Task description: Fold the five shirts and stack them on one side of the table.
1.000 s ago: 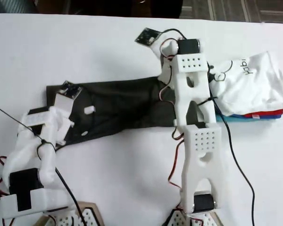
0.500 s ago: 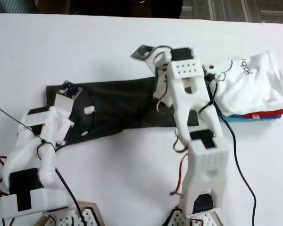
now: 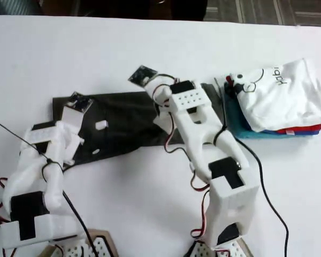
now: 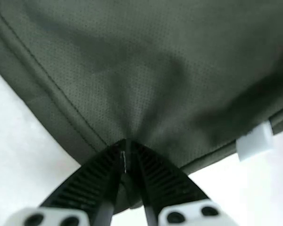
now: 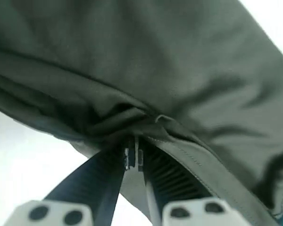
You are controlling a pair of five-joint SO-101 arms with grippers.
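Observation:
A dark olive shirt (image 3: pixel 123 126) lies stretched across the middle of the white table (image 3: pixel 96 48). My left gripper (image 3: pixel 68 113) sits at the shirt's left end. In the left wrist view it (image 4: pixel 124 157) is shut on the shirt's hemmed edge (image 4: pixel 85 136). My right gripper (image 3: pixel 161 115) is over the shirt's middle. In the right wrist view it (image 5: pixel 133 157) is shut on a bunched fold of the shirt (image 5: pixel 146 117). A stack of folded shirts (image 3: pixel 281 91), white on top with red, blue and teal below, lies at the right side.
A small white tag (image 3: pixel 100 125) lies on the dark shirt near the left gripper. Black and red cables trail along the right arm (image 3: pixel 224 176). Both arm bases stand at the table's near edge. The far side of the table is bare white.
The right arm has swung left from beside the stack, in over the shirt. The left arm has kept still.

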